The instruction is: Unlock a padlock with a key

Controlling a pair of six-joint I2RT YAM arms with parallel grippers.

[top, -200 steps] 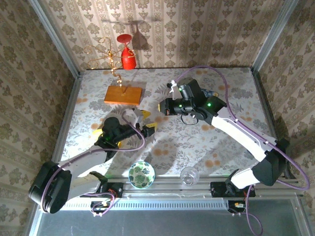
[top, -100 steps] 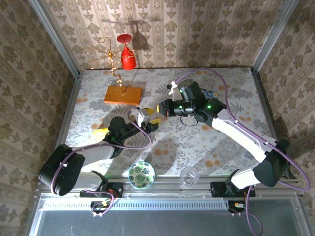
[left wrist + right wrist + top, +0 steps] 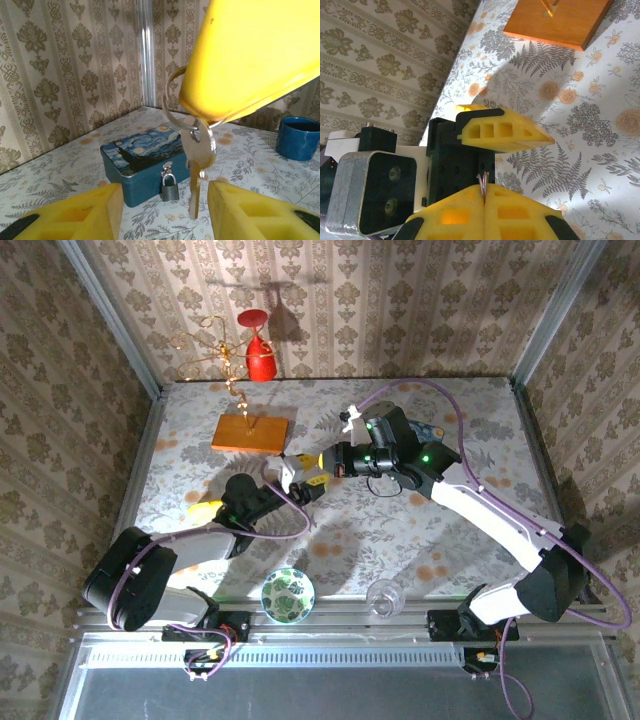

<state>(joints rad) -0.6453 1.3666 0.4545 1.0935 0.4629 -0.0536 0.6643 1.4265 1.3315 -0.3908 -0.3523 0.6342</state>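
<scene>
My right gripper is shut on a metal key ring, pinched between its yellow fingers. In the left wrist view those fingers come in from the top. The ring and the key hang down between my left gripper's open fingers, touching neither. Behind the key, the small grey padlock hangs on the hasp of a blue painted tin on the table. In the top view the left gripper and right gripper meet mid-table.
A blue cup stands to the right of the tin. A wooden base with a wire stand and a red goblet are at the back left. A patterned bowl and a clear glass sit by the near edge.
My left gripper has swung up and to the right, until its open fingers flank the hanging key. The right gripper stayed still, still gripping the ring.
</scene>
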